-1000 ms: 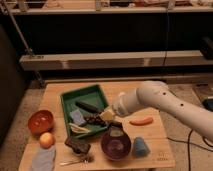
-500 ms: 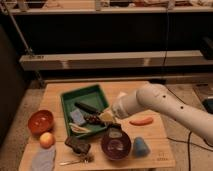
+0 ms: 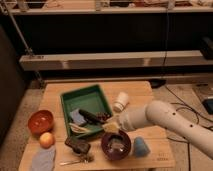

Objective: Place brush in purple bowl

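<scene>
The brush [image 3: 91, 116] is a slim dark shape held aslant over the green tray [image 3: 82, 96], its right end by the tray's right rim. My gripper [image 3: 110, 125] is at that right end, over the tray's front right corner and just above and left of the purple bowl [image 3: 116, 144]. The gripper holds the brush. The purple bowl stands at the table's front, with something pale showing inside it.
In the tray lie a blue-grey cloth [image 3: 77, 117] and a pale utensil [image 3: 77, 129]. Around it are a white bottle [image 3: 120, 101], a blue cup [image 3: 141, 147], a dark block [image 3: 77, 145], a metal utensil [image 3: 77, 161], a red-orange bowl [image 3: 40, 121], an orange fruit [image 3: 46, 140] and a blue rag [image 3: 42, 159].
My arm has shifted a little toward the table's front, and the gripper has dropped slightly at the tray's right rim. The white bottle behind the arm now shows.
</scene>
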Motion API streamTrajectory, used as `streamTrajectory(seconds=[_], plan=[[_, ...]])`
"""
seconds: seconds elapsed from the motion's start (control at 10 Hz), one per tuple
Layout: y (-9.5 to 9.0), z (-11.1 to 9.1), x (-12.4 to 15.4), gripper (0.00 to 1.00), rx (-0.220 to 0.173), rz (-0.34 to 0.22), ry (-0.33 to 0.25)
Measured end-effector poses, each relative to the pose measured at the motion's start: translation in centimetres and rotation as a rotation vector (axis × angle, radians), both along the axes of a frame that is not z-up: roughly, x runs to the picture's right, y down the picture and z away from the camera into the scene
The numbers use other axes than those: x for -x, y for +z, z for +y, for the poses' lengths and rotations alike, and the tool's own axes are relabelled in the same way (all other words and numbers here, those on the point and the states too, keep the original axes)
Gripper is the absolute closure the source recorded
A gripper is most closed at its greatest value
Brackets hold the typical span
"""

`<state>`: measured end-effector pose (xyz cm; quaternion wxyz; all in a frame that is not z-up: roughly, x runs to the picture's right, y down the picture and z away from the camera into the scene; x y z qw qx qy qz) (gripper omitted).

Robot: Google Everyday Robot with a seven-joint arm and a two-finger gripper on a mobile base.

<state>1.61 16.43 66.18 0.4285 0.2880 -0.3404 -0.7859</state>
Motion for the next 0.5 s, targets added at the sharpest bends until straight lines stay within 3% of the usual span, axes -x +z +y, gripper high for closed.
streamTrajectory(seconds=[0.5], plan=[[3.0,0.3,0.0,1.00,-0.033,-0.036,-0.083]])
